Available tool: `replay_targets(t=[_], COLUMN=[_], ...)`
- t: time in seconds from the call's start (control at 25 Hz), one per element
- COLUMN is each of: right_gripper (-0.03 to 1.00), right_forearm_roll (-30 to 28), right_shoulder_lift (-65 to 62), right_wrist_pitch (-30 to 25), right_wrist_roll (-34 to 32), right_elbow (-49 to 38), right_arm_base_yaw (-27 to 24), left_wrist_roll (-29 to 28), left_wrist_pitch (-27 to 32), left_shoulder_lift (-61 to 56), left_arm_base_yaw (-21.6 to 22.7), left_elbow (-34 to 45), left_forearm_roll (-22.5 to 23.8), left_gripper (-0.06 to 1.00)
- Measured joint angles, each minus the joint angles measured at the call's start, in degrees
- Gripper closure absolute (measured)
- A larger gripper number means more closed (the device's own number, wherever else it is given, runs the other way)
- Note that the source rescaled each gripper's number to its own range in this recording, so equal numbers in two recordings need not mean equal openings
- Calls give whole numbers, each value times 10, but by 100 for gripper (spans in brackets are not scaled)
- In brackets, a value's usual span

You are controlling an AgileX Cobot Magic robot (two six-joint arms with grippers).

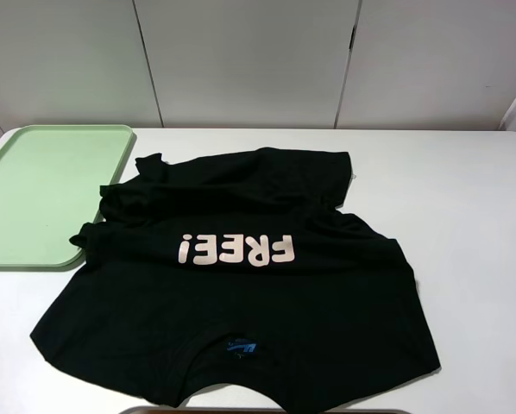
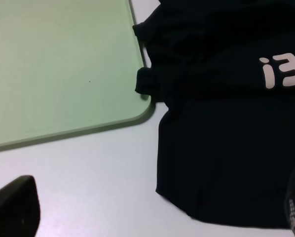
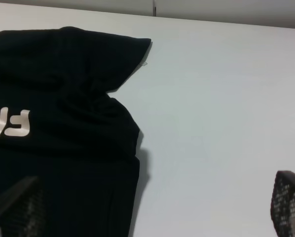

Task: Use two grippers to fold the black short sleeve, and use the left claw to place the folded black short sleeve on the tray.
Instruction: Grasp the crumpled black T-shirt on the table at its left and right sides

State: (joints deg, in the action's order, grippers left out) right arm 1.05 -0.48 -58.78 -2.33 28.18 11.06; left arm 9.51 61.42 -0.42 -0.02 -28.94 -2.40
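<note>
The black short sleeve (image 1: 241, 302) lies spread on the white table, its "FREE!" print upside down and its collar toward the front edge. Its far half is rumpled. One sleeve cuff (image 2: 143, 81) touches the rim of the pale green tray (image 1: 34, 198), which sits at the back left with nothing in it. Neither arm shows in the exterior view. My left gripper (image 2: 155, 210) hangs open above the shirt's edge near the tray (image 2: 58, 64). My right gripper (image 3: 152, 207) is open above the shirt's other side (image 3: 63, 89). Nothing is between either pair of fingers.
Bare white table (image 1: 465, 216) stretches to the right of the shirt. Pale wall panels (image 1: 241, 60) stand behind the table. A dark strip (image 1: 267, 410) shows at the front edge.
</note>
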Motion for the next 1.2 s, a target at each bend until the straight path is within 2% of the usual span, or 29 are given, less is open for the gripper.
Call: replay_targets(t=[1.2], right_gripper=[-3], right_forearm_roll=[0], right_shoulder_lift=[0], right_wrist_pitch=[0], right_wrist_roll=[0], right_elbow=[0], right_arm_base_yaw=[0], left_wrist_roll=[0], left_wrist_pitch=[0], left_shoulder_lift=[0], left_arm_base_yaw=[0], left_elbow=[0], left_forearm_roll=[0], left_gripper=[-6])
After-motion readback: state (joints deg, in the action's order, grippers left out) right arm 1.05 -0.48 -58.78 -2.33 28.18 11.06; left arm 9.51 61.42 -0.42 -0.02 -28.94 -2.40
